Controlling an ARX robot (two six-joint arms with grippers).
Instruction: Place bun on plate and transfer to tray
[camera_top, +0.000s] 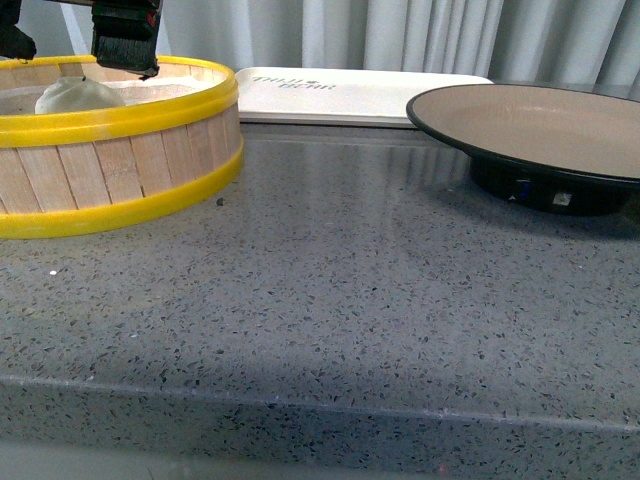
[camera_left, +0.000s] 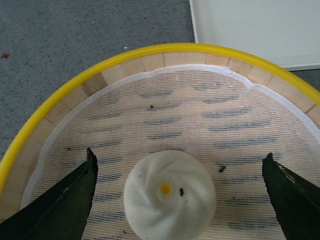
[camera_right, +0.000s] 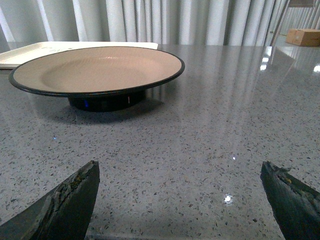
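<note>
A small white bun (camera_left: 169, 195) with a yellow dot on its swirled top lies on the cloth liner inside the yellow-rimmed wooden steamer (camera_left: 65, 95). My left gripper (camera_left: 180, 192) hangs open over it, one black finger on each side and neither touching. The front view shows the bun (camera_top: 78, 97) behind the steamer wall, under the left gripper (camera_top: 70, 50). On the right stands the tan plate (camera_top: 525, 125) with its black rim, empty. The cream tray (camera_top: 350, 95) lies flat behind. My right gripper (camera_right: 180, 200) is open over bare counter, short of the plate (camera_right: 97, 70).
The steamer (camera_top: 110, 150) takes up the counter's left side. Grey speckled counter (camera_top: 330, 300) runs across the front. Pale curtains (camera_top: 420, 35) hang behind the tray. A cardboard box (camera_right: 305, 36) sits far off in the right wrist view.
</note>
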